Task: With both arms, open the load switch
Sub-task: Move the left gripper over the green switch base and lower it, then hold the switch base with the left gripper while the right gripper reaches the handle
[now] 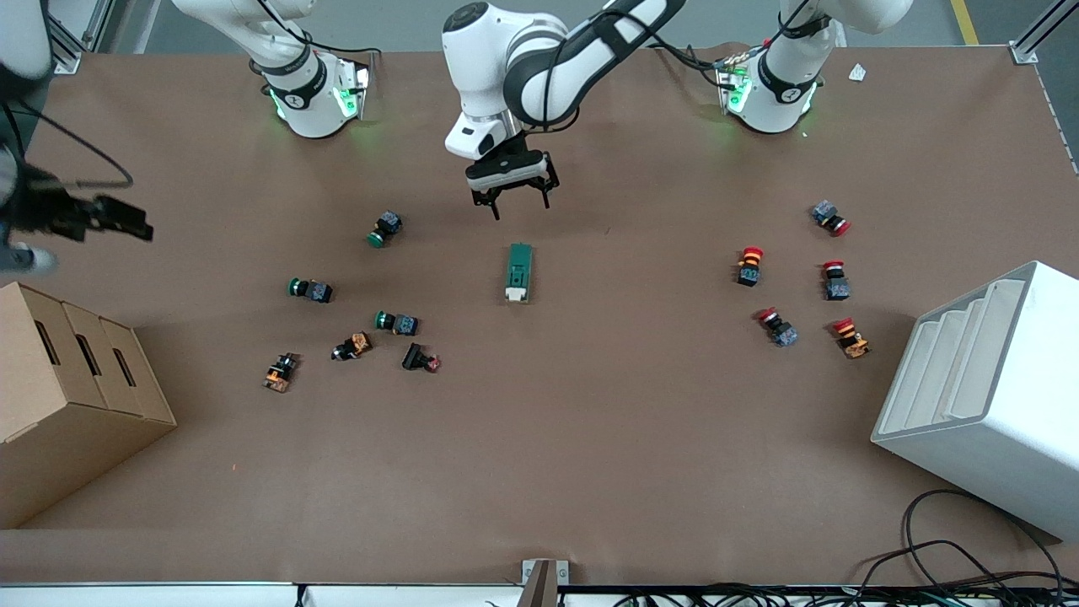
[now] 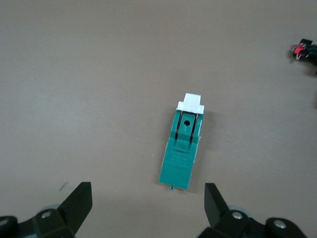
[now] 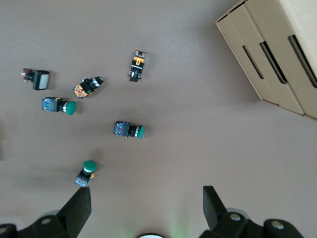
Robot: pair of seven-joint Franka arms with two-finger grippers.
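The load switch (image 1: 519,272) (image 2: 183,146) is a dark-green oblong block lying flat at mid-table, its white lever tab on the end nearer to the front camera. My left gripper (image 1: 521,207) (image 2: 147,193) hangs open over the table just off the switch's green end, with nothing between its fingers and apart from the switch. My right gripper (image 1: 126,221) (image 3: 147,196) is held high over the right arm's end of the table, open and empty, above bare table beside a green-capped button (image 3: 86,172).
Green-capped and orange push buttons (image 1: 396,322) lie scattered toward the right arm's end. Red-capped buttons (image 1: 749,265) lie toward the left arm's end. A cardboard box (image 1: 67,396) and a white stepped bin (image 1: 986,396) stand at the table's two ends.
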